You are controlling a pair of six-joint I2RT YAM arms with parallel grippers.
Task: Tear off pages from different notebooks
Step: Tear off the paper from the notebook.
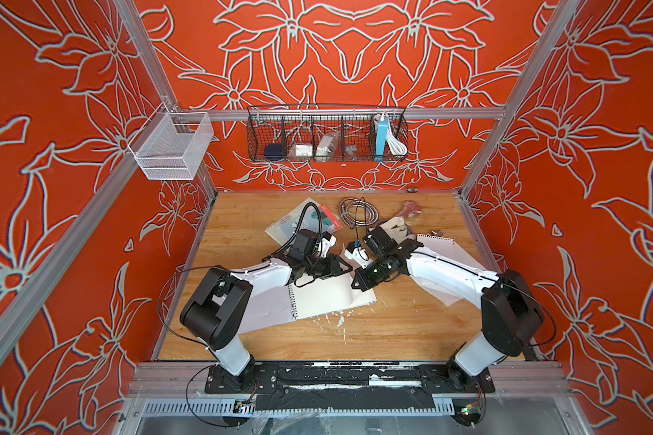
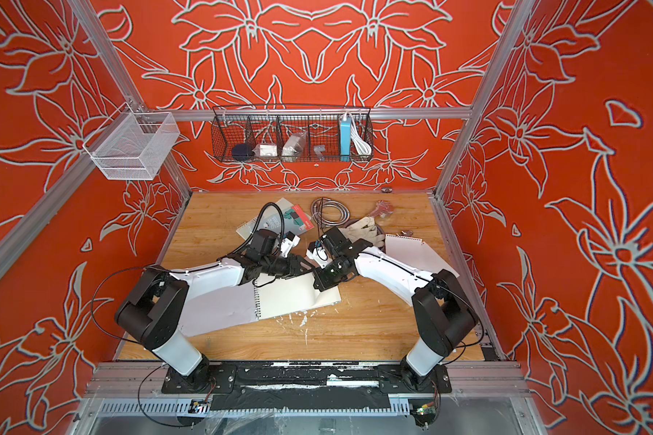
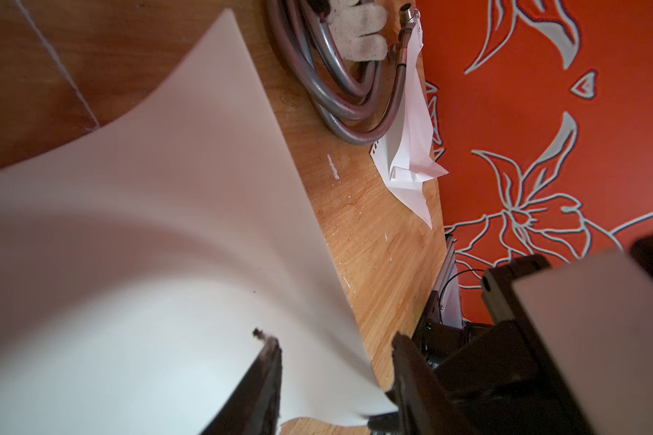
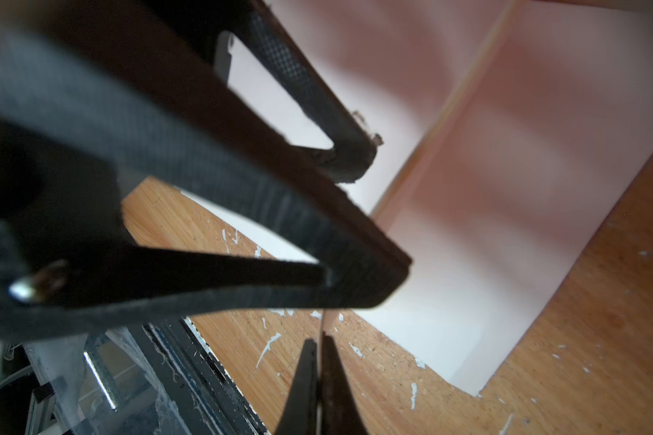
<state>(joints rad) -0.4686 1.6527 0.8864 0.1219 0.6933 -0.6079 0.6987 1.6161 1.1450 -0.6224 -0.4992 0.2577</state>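
An open spiral notebook lies at the table's front middle, blank pages up. Its right-hand page curls up off the stack. My right gripper is shut on that page's outer edge, and the thin sheet shows between the jaws. My left gripper is open, its fingers astride the lifted page near its corner. A second notebook, pale with a red strip, lies at the back. Loose torn pages lie on the right, partly under the right arm.
A coiled metal hose, an off-white glove and a small metal tool lie at the back right. On the rear rail hangs a black wire basket and on the left side rail a white mesh basket. White flecks dot the wood in front.
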